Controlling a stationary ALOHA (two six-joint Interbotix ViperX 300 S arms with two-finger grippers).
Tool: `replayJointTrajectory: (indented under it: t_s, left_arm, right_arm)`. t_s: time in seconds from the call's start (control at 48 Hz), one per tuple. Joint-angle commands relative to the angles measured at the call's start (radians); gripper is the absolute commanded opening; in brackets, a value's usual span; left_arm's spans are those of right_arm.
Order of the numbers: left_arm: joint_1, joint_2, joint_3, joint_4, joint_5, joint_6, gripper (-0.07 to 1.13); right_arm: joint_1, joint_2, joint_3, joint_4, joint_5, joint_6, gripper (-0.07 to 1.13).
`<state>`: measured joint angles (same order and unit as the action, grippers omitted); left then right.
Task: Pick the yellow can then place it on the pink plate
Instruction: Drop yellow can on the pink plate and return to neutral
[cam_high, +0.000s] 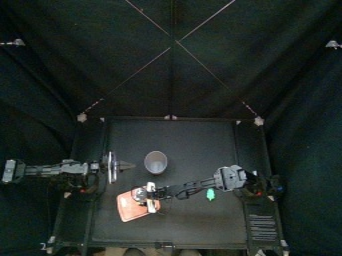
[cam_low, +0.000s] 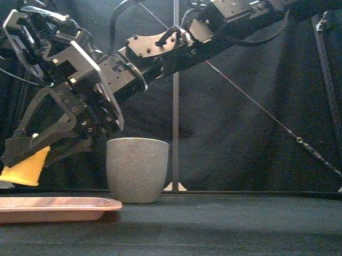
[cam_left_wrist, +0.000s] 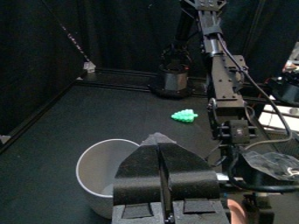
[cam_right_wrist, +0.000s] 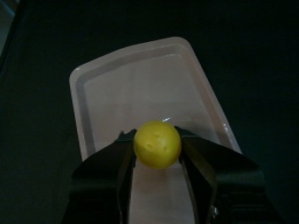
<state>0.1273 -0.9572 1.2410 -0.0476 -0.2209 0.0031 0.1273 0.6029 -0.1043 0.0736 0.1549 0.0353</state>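
Left end effector (cam_left_wrist: 160, 145), pressed together, rests behind and left of the pink plate (cam_right_wrist: 105, 79). Over the plate, the right end effector (cam_right_wrist: 156, 147) pinches the yellow can (cam_right_wrist: 156, 140) across its middle. The can looks small, light, stiff and smooth, likely to slip or roll.

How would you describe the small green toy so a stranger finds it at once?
On the small black table, look right of the flat pink tray. The small green toy lies there on the bare surface, just in front of the right arm. It is the only green thing; the tall grey speckled cup stands farther back.
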Motion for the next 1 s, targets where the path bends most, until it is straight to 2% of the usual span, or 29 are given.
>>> replayJointTrajectory:
  t_s: [0.021,0.5,1.0]
  left_arm:
    - [0.003,0.005,-0.011,0.002,-0.003,0.002,-0.03]
    - [0.003,0.005,0.003,0.000,-0.003,0.002,-0.03]
    - [-0.006,0.005,0.003,-0.002,-0.002,-0.002,-0.03]
  right_arm:
    - [0.000,-0.014,-0.040,0.005,0.008,0.000,0.72]
    - [-0.005,0.002,-0.054,0.011,0.011,0.000,0.91]
    - [-0.018,-0.130,0.037,-0.035,-0.101,-0.002,0.92]
